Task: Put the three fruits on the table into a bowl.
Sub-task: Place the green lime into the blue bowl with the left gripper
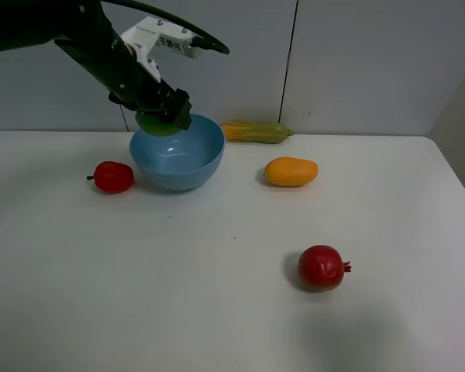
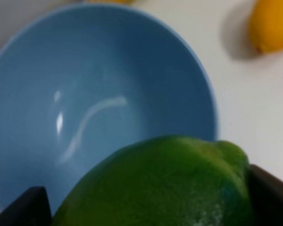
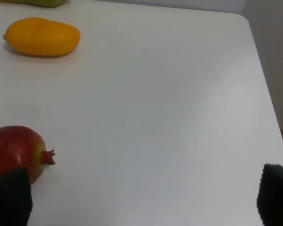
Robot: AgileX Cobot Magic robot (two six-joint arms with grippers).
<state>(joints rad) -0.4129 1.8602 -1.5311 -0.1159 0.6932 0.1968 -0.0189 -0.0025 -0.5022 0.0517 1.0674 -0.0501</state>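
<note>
My left gripper point(image 1: 167, 111) is shut on the green lime point(image 1: 156, 124) and holds it over the back-left rim of the light-blue bowl point(image 1: 194, 167). The left wrist view has the lime point(image 2: 165, 183) between both dark fingers point(image 2: 23, 207), with the bowl's empty inside point(image 2: 108, 70) below it. The orange mango point(image 1: 291, 171) lies to the right of the bowl. The dark-red pomegranate point(image 1: 322, 267) sits nearer the front on the white table point(image 1: 178, 294). In the right wrist view my right gripper point(image 3: 141, 197) is open and empty, the pomegranate point(image 3: 14, 150) beside one finger point(image 3: 9, 195), the mango point(image 3: 41, 36) beyond.
A small red pepper point(image 1: 112, 177) lies just left of the bowl. A yellow-green corn cob point(image 1: 256, 132) lies behind the bowl at the back edge, against the wall. The table's right edge point(image 3: 262, 84) runs close to my right gripper.
</note>
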